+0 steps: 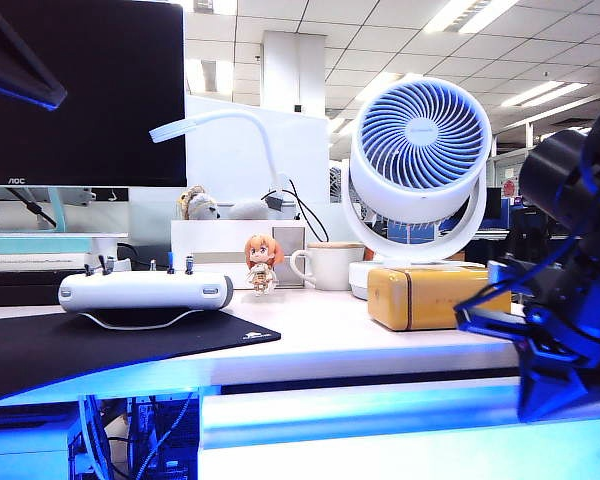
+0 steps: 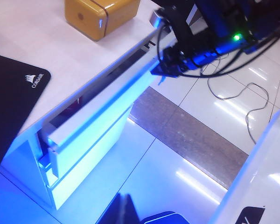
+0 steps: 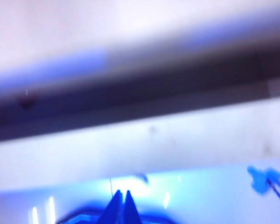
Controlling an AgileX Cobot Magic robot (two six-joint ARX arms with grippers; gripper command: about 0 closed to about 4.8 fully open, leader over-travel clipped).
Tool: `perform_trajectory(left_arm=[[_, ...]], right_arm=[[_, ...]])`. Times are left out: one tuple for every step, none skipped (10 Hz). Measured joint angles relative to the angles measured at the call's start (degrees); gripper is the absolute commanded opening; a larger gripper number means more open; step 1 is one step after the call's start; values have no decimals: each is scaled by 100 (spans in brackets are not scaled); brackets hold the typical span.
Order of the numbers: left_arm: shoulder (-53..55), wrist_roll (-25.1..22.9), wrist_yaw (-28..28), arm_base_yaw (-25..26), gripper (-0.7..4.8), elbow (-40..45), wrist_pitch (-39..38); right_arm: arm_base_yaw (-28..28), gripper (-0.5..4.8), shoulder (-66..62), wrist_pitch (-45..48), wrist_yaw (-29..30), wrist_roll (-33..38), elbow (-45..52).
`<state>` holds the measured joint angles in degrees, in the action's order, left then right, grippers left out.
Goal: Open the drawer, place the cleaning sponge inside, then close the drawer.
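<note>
right gripper, fingers pressed together, sits at the drawer front's right end, drawer barely open. hook the top lip and pull straight outward. left gripper in view, shut and empty; sponge not visible.

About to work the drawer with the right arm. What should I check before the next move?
1. Glossy white, blue-lit drawer open enough for placing: not ok, only a narrow gap.
2. Right gripper shut, at the drawer front: ok.
3. Its hold on the drawer: cannot tell.
4. Yellow cleaning sponge located: cannot tell, in no view.
5. Left gripper ready: ok, shut and empty.
6. Amber rounded box on the desktop, clear of the drawer: ok.
</note>
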<state>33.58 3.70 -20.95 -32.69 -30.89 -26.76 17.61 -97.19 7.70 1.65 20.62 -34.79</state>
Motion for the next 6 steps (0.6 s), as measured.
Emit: perform_trajectory(left_arm=[[2,0,0,0,-6,0,-2],[2,0,0,0,-6,0,-2],[2,0,-2,0,-6,0,0],[2,0,-2,0,-6,0,0],[4,0,-2,0,-6,0,0],[4,0,-2,0,-6,0,0]], right_arm=[[0,-8,-181,387,-4,-4,-175],[0,-7,-223,535,-11,-4,-175],[0,-7,-297,667,-13,-2,-175],[-2,-7,-378,772,-15,11,-175],[-2,-8,-444,833,-15,13,-175],[0,-8,-540,850,-13,15,-260]])
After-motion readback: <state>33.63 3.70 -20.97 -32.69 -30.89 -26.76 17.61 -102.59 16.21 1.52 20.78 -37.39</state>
